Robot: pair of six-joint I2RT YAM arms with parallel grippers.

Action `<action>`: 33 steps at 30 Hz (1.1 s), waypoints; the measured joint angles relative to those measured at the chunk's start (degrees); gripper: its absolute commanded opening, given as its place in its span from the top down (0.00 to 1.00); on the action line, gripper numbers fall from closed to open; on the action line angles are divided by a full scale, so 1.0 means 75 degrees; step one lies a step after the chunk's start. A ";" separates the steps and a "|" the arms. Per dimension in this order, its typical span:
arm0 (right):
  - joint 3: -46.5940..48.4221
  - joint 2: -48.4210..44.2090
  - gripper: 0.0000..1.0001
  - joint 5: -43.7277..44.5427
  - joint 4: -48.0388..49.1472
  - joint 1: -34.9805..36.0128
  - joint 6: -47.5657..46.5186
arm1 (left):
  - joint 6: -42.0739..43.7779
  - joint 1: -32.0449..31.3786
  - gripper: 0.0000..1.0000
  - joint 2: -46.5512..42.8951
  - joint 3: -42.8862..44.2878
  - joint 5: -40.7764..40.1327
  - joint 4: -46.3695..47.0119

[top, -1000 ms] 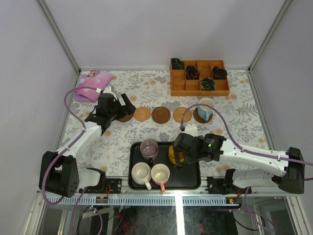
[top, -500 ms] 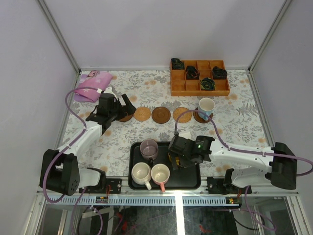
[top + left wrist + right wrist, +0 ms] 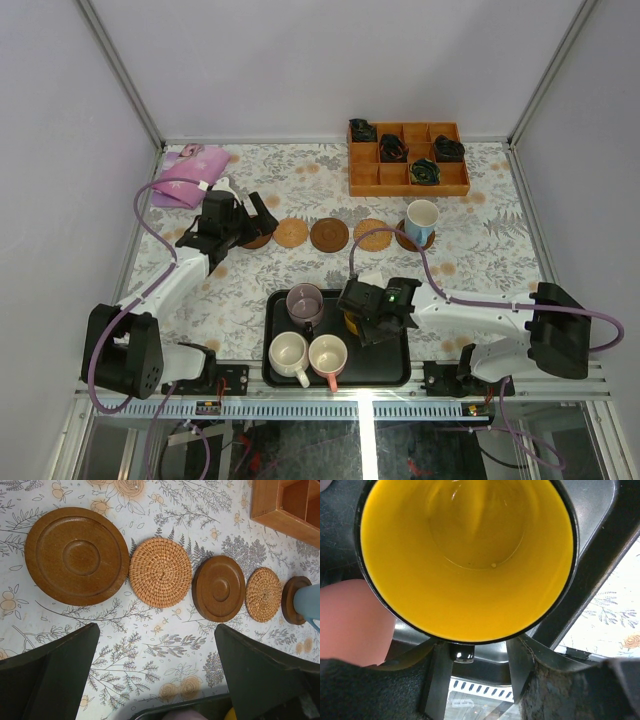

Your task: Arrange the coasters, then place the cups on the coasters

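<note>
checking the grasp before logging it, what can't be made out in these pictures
- Top view: yellow cup mostly hidden under the right gripper.
- Right wrist view: cup rim cut by the top edge; whether the fingers touch the cup cannot be told.
- Left wrist view: pale blue cup cut by the right edge, covering part of its dark coaster.
- Top view: leftmost coaster partly hidden by the left gripper.

Five coasters (image 3: 160,572) in row, cup (image 3: 308,604) on rightmost
</note>
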 measured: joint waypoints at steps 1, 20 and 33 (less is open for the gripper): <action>0.0000 0.0015 0.51 0.0009 0.0012 0.0000 0.0000 | 0.0000 0.0000 0.00 0.0000 0.0000 -0.0012 0.0003; -0.0277 0.0009 0.96 0.0201 0.0469 0.0003 -0.0058 | 0.0003 0.0000 0.00 -0.0003 0.0000 -0.0064 -0.0055; -0.0321 -0.0210 1.00 0.0367 0.0152 0.0003 0.0108 | 0.0000 0.0000 0.00 -0.0119 0.0000 -0.0114 -0.0085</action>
